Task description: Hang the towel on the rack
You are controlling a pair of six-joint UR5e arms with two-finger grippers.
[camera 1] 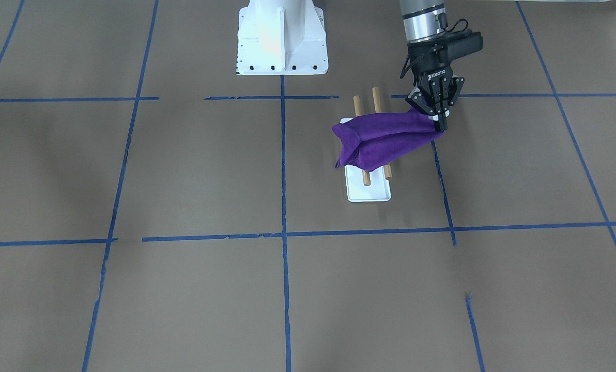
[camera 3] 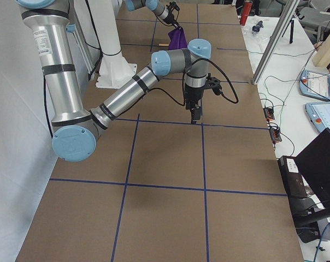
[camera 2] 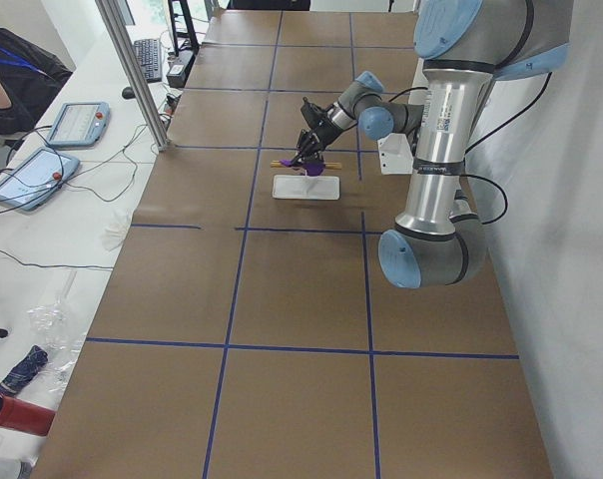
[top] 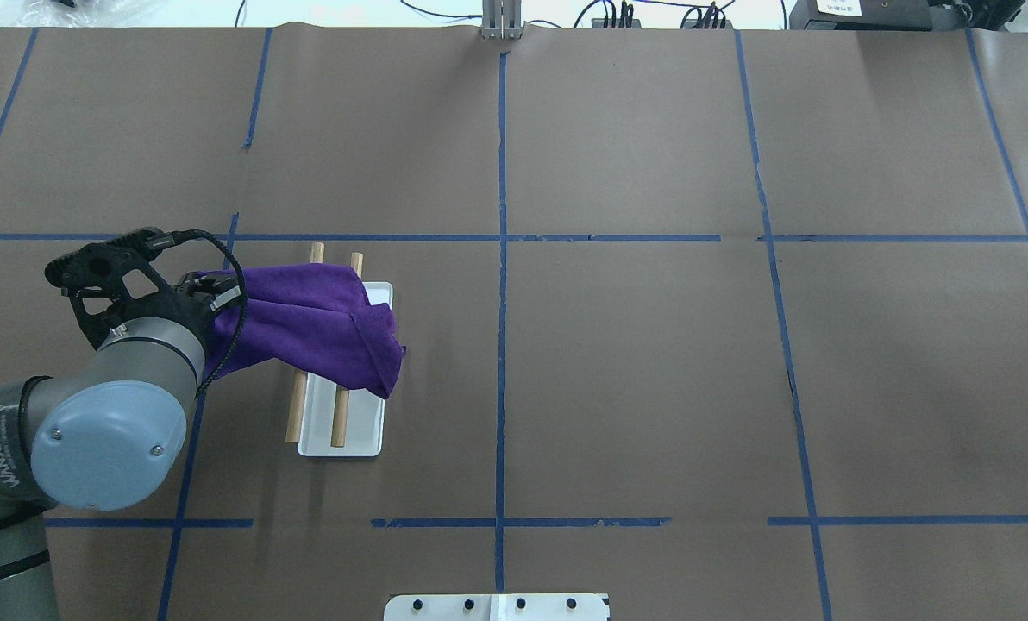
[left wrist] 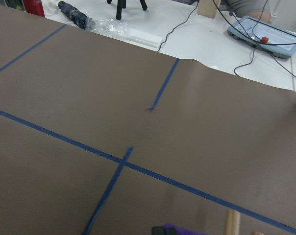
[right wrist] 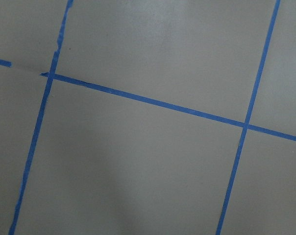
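Observation:
A purple towel (camera 1: 385, 138) lies draped across the rack's two wooden dowels (camera 1: 375, 98), over the flat white base (camera 1: 368, 194). My left gripper (camera 1: 439, 122) is shut on the towel's end, held beside and slightly above the dowels. In the overhead view the towel (top: 316, 323) covers the middle of the dowels (top: 339, 423), and my left gripper shows at the towel's left end. The left wrist view shows only a sliver of towel (left wrist: 183, 230) and a dowel tip (left wrist: 231, 223). My right gripper (camera 3: 195, 113) hangs over bare table far from the rack; I cannot tell whether it is open or shut.
The white bolted robot pedestal (camera 1: 281, 39) stands behind the rack. Brown paper with blue tape lines (top: 501, 259) covers the table. Tablets and cables (camera 2: 42, 170) lie on a side table beyond the edge.

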